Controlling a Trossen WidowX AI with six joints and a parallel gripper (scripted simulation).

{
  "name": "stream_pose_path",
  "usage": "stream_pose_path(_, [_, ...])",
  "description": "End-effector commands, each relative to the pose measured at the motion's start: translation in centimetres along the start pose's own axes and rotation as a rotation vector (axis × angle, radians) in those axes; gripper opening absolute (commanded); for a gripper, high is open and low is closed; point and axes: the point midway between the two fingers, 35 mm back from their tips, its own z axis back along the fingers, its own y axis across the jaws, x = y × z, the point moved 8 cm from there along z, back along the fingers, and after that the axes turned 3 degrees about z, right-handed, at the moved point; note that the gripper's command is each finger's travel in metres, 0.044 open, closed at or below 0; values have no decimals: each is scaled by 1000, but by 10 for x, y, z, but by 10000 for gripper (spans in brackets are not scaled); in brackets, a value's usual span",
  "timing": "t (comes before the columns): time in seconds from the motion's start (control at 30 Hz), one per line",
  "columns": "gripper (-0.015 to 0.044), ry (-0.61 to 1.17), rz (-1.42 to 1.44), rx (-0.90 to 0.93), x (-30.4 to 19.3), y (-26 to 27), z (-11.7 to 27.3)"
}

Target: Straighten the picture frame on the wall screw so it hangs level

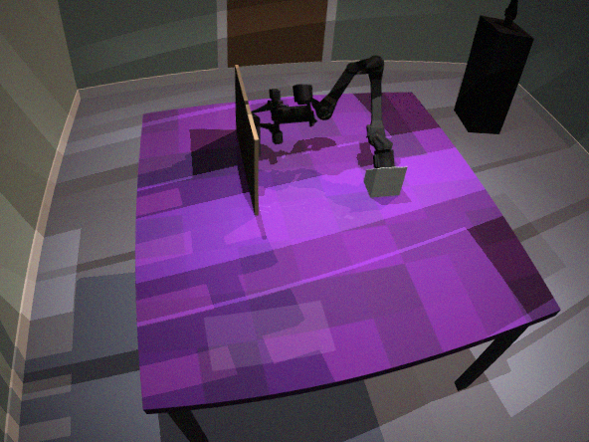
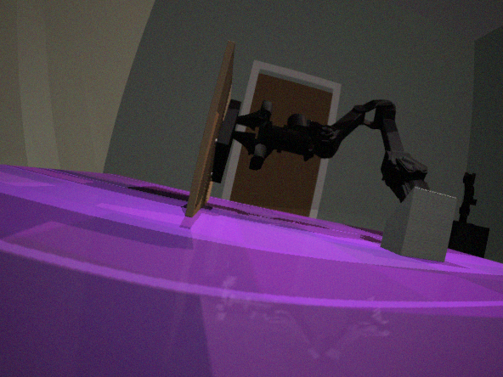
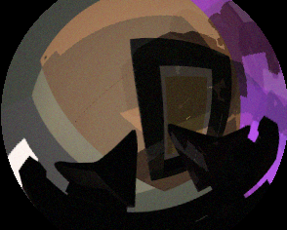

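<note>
The picture frame [image 2: 225, 144] [image 3: 148, 88] is black, with a pale inner border and a dark olive picture. It hangs on the front of an upright tan panel [image 1: 246, 139] [image 2: 204, 157] [image 3: 98, 88]. The screw and notched strip are hidden. My gripper [image 1: 257, 119] [image 2: 236, 128] [image 3: 152, 130] is at the frame's front, its fingers partly open. In the wrist view the bar farther from the table runs between the fingertips, with a gap still showing on both sides. The frame's tilt is hard to judge from these angles.
The panel stands on the purple table [image 1: 348, 289] [image 2: 340, 280]. A grey block [image 1: 385, 183] [image 2: 429, 225] stands by my arm's base. A black pedestal [image 1: 492, 80] [image 2: 469, 239] bears another dark arm beyond the table. A brown door [image 1: 279, 20] [image 2: 280, 153] is behind.
</note>
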Motion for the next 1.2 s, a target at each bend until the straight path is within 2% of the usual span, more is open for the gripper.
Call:
stream_pose_path(0.0, [160, -3, -4, 0, 0, 0, 0])
stream_pose_path(0.53, [53, -3, -4, 0, 0, 0, 0])
stream_pose_path(0.6, [1, -3, -4, 0, 0, 0, 0])
stream_pose_path(1.17, [0, -3, -4, 0, 0, 3, 0])
